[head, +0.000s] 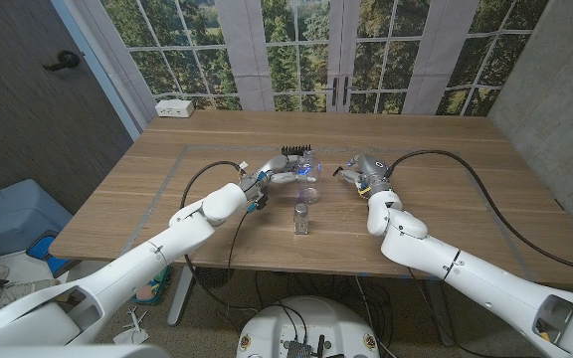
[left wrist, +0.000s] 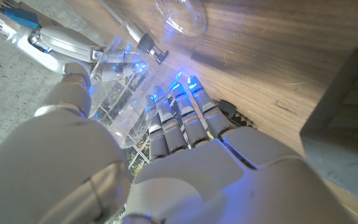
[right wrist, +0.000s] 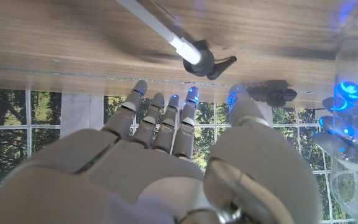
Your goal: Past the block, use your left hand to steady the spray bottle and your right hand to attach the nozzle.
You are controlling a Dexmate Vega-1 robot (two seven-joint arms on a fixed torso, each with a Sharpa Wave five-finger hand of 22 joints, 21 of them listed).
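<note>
My left hand (head: 275,176) grips a clear spray bottle (head: 306,169) past the middle of the table; in the left wrist view its fingers (left wrist: 179,121) wrap the clear bottle (left wrist: 120,102). The nozzle (right wrist: 204,61), a black head on a white tube, lies on the wood just beyond my right hand's fingertips (right wrist: 166,102), and its black head (left wrist: 151,48) shows beside the bottle. My right hand (head: 363,172) stands next to the bottle with its fingers apart, holding nothing. The small block (head: 301,219) stands upright nearer to me.
The bottle has a clear round base. A small black ridged object (head: 294,151) sits just beyond the bottle. A white box (head: 175,107) rests at the table's far left corner. Cables trail from both arms across the wood.
</note>
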